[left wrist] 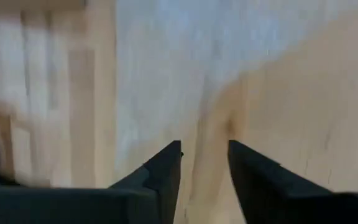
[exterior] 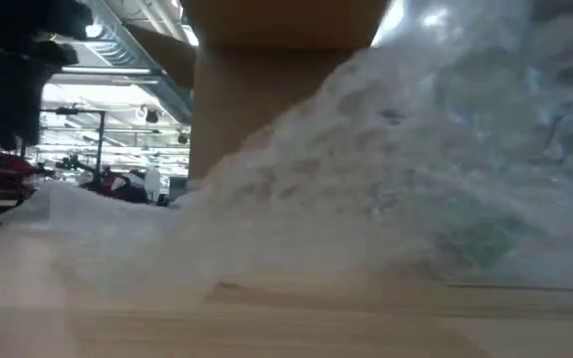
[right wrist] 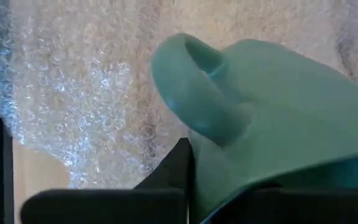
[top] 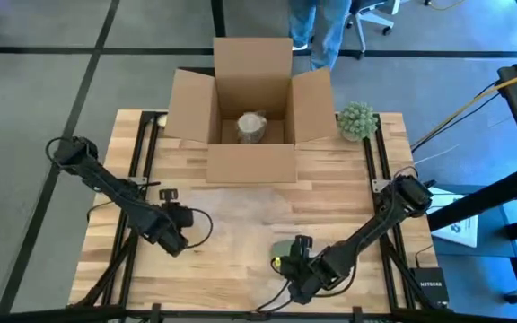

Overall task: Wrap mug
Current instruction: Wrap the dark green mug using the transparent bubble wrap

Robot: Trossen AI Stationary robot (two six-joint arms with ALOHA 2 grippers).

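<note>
High view: on the wooden counter (top: 240, 224) an open cardboard box (top: 251, 117) stands at 12 o'clock, with a wrapped bundle (top: 252, 126) inside it. A small green plant (top: 356, 120) sits just beside the box at 3 o'clock of it. A clear sheet of bubble wrap (top: 240, 208) lies flat at the counter's middle. The left pincer (top: 175, 240) hangs at 8 o'clock of the sheet. The right pincer (top: 287, 262) is at 5 o'clock, near the counter's front edge, with the green mug (top: 284, 250) at its tips.

Low view: bubble wrap (exterior: 406, 169) rises close in front, the box's brown wall (exterior: 257, 99) behind it.

Left wrist view: the left pincer (left wrist: 205, 155) has its two dark fingers (left wrist: 166, 165) parted by a narrow gap and empty, above bare wood and the sheet's edge (left wrist: 166, 56).

Right wrist view: the right pincer (right wrist: 216, 186) is closed on the mug (right wrist: 278, 112), which lies tilted, its handle (right wrist: 197, 93) facing the bubble wrap (right wrist: 79, 87) beneath.
</note>
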